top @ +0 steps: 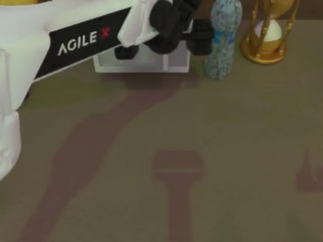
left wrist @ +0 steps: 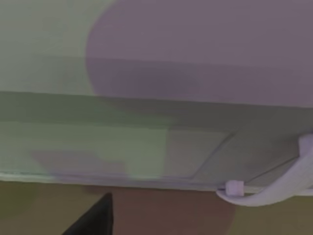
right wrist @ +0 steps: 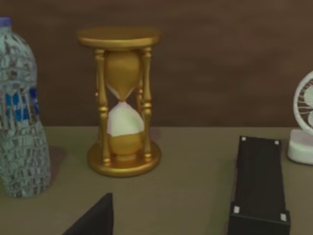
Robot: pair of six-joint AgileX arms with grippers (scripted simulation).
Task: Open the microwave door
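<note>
Top view: left gripper point(top: 174, 31) is up against the front of the microwave point(top: 144, 63) at the table's far edge, probably lined up on the microwave door point(left wrist: 146, 147) handle point(left wrist: 279, 188), grip state can't tell; right arm out of sight.

top: overhead, looking down | left wrist: pressed close to microwave point(left wrist: 146, 122) | right wrist: low, level — shares hourglass point(right wrist: 122, 103), bottle point(right wrist: 19, 117) with top
</note>
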